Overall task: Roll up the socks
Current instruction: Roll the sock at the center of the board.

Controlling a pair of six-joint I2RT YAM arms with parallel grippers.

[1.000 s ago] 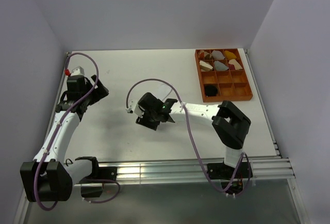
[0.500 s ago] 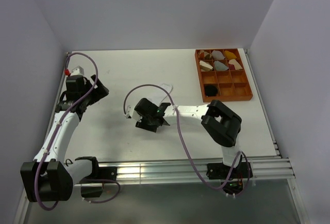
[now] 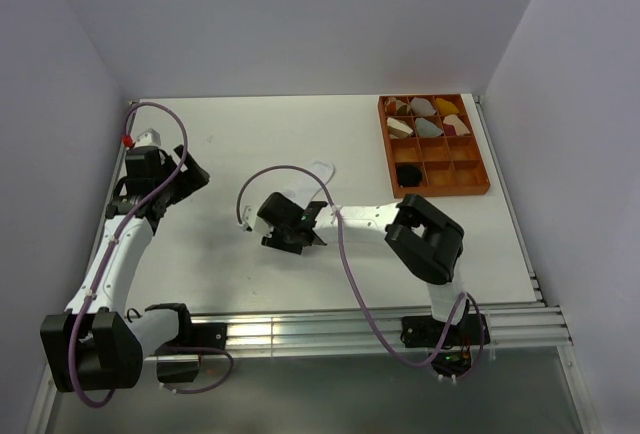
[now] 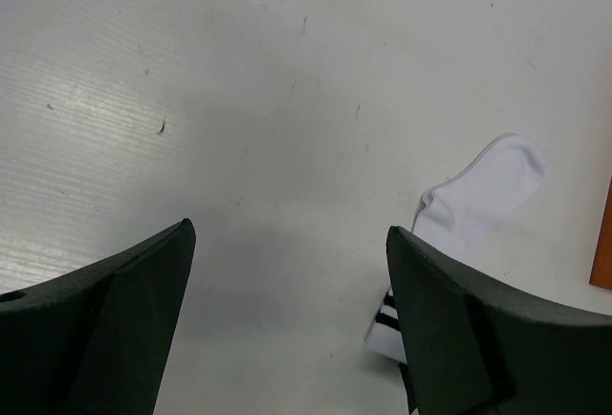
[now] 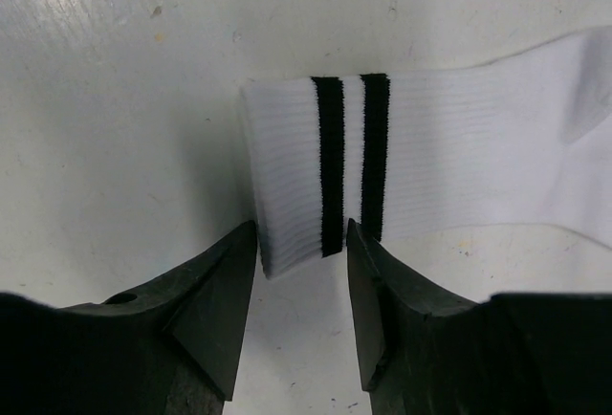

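Note:
A white sock (image 5: 449,152) with two black cuff stripes lies flat on the table. My right gripper (image 5: 301,243) hovers low over its cuff end. The jaws stand apart astride the cuff's near corner, the left finger (image 5: 225,291) at the cuff's edge and the right finger (image 5: 387,291) by the second stripe. From above, only the sock's toe (image 3: 322,168) shows beyond the right gripper (image 3: 285,226). My left gripper (image 4: 290,243) is wide open over bare table, left of the sock (image 4: 483,190), with nothing between its fingers; the top view puts it (image 3: 185,179) at the far left.
An orange compartment tray (image 3: 445,192) sits at the back right. It holds several coloured rolled bundles and a black bundle (image 3: 408,173). Grey walls close in both sides and the back. A metal rail runs along the near edge.
My right arm has moved down towards the sock, and its jaws have narrowed a little. The left arm has barely moved.

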